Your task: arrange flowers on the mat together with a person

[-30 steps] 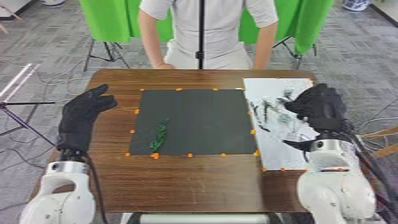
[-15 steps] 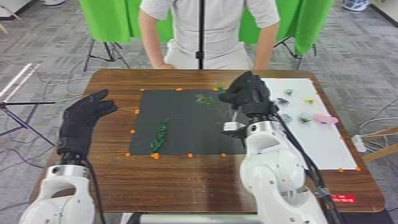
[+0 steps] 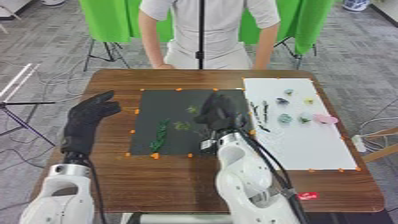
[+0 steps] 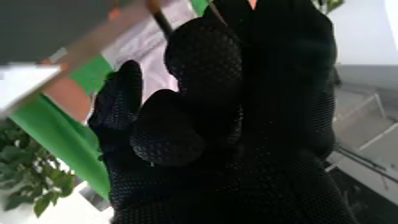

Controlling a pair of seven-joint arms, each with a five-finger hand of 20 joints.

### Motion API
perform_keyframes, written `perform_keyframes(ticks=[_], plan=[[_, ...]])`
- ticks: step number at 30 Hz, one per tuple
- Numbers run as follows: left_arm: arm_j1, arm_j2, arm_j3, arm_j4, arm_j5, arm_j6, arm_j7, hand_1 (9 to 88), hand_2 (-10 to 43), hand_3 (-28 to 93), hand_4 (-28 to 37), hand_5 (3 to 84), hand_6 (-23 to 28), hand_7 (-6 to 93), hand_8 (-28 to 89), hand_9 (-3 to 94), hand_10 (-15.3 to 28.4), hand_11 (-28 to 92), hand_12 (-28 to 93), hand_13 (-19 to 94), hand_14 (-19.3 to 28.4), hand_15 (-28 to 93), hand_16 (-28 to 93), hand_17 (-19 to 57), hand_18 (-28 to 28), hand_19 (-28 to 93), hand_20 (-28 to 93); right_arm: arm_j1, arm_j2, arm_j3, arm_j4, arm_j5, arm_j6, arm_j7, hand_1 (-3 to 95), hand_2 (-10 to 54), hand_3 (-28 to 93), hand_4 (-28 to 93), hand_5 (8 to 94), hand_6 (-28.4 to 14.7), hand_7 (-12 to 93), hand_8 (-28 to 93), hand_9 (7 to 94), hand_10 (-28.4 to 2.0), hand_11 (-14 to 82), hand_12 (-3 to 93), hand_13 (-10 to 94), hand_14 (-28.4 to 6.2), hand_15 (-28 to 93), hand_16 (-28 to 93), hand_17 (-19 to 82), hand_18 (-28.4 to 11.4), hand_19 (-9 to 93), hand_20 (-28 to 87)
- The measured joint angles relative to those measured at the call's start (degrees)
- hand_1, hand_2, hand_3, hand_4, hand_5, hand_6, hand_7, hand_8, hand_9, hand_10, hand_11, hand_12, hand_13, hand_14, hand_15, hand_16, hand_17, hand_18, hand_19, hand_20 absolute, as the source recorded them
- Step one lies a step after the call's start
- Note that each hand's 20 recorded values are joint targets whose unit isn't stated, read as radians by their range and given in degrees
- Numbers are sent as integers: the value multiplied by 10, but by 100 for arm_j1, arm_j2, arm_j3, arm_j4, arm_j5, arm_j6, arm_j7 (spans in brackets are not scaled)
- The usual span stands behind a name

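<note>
R hand (image 3: 222,114) is over the blk mat (image 3: 182,146) nr its R edge, fingers curled, just right of the yellow-green sprig (image 3: 182,125) on the mat. Dk green sprig (image 3: 161,136) lies nr mat's L edge; L hand (image 3: 84,122), fingers relaxed, sits outside that edge w/ room btwn.

Head view: camera sat high on the robot's side of the table (image 3: 160,185), facing forward and down, far enough back to take in the tabletop, the mat (image 3: 187,145) and floor (image 3: 44,55) beyond. Right wrist view: camera rode on the right arm (image 3: 242,172), very close behind the right hand (image 3: 220,114), facing along it and outward, scene aslant. Overlap of the two: the right hand (image 4: 240,175), green cloth (image 3: 107,20), part of the table.
</note>
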State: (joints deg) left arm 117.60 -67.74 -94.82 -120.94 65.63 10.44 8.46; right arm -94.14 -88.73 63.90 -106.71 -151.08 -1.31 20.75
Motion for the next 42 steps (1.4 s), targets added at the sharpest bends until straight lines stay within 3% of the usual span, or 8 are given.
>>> perform_keyframes(ticks=[3,7,14,26,36,42], plan=[[-50,-140,13,0,-12,11,0,285,29,617,-199,488,61,147,-47,492,155,243,156,388,209,305,8,17,159,189,174,47,-57,-33,225,18,3,26,869,-95,-283,465,883,6,224,118,925,-107,372,312,756,-117,774,416,326,-235,739,575],[-71,-235,20,-1,-29,18,-18,286,29,618,-199,488,61,147,-47,492,155,243,156,388,209,305,8,17,159,190,175,91,-107,-41,388,86,13,68,867,-95,-283,457,883,7,223,115,923,-104,383,312,757,-114,780,416,328,-237,743,575],[-79,-295,24,6,-7,-35,-108,285,30,617,-199,488,61,147,-47,492,156,241,156,389,209,305,7,17,159,189,174,168,-133,-118,487,221,31,101,855,-95,-283,440,882,12,214,102,921,-105,417,298,758,-116,795,422,329,-236,747,574],[-190,-419,39,70,72,-192,-139,283,28,619,-197,487,61,147,-47,492,156,242,156,388,208,304,8,17,158,187,174,307,-226,-256,744,326,68,46,823,-95,-283,422,866,7,183,91,914,-106,414,283,756,-117,790,419,327,-238,748,570],[-217,-467,33,73,110,-252,-171,284,27,619,-198,487,61,146,-47,491,155,241,156,387,209,303,8,16,159,188,174,335,-258,-246,778,396,23,15,761,-95,-283,407,852,4,173,87,909,-106,408,275,753,-117,782,414,322,-236,743,568],[-217,-766,-140,68,278,-511,-268,284,27,617,-197,487,61,146,-47,490,155,241,156,387,209,304,9,16,159,187,174,314,-258,-176,698,450,-212,-10,704,-95,-283,477,848,7,175,50,908,-110,407,273,750,-118,782,411,320,-238,742,569]])
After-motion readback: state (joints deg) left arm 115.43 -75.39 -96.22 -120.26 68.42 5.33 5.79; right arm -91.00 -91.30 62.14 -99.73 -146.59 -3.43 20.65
